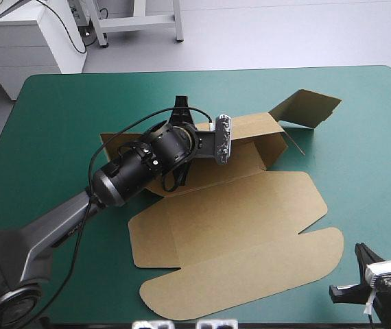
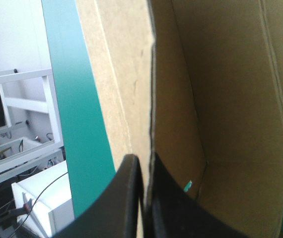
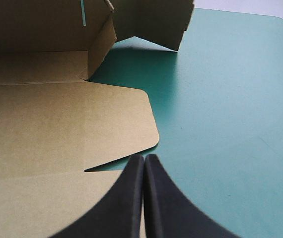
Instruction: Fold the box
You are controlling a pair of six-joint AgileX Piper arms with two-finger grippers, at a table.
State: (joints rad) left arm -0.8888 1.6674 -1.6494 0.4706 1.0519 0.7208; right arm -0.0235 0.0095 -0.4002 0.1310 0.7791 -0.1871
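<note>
The brown box (image 1: 237, 226) lies mid-table, its wide lid flat toward the front and its far wall raised. At the far right a side flap (image 1: 309, 108) stands up at an angle. My left gripper (image 1: 180, 104) reaches over the tray to the far wall's left part. In the left wrist view, the left gripper (image 2: 144, 166) is shut on the upright edge of the box wall (image 2: 231, 99). My right gripper (image 1: 365, 257) sits at the table's front right corner. In the right wrist view, the right gripper (image 3: 144, 159) is shut with nothing held, just off the lid's rounded flap (image 3: 57, 124).
Teal-green cover (image 1: 360, 171) shows on all sides of the box, widest to the right and at the far left. The lid's rounded front flap (image 1: 182, 301) lies close to the table's front edge. A strip of cover (image 2: 77, 99) runs beyond the held wall.
</note>
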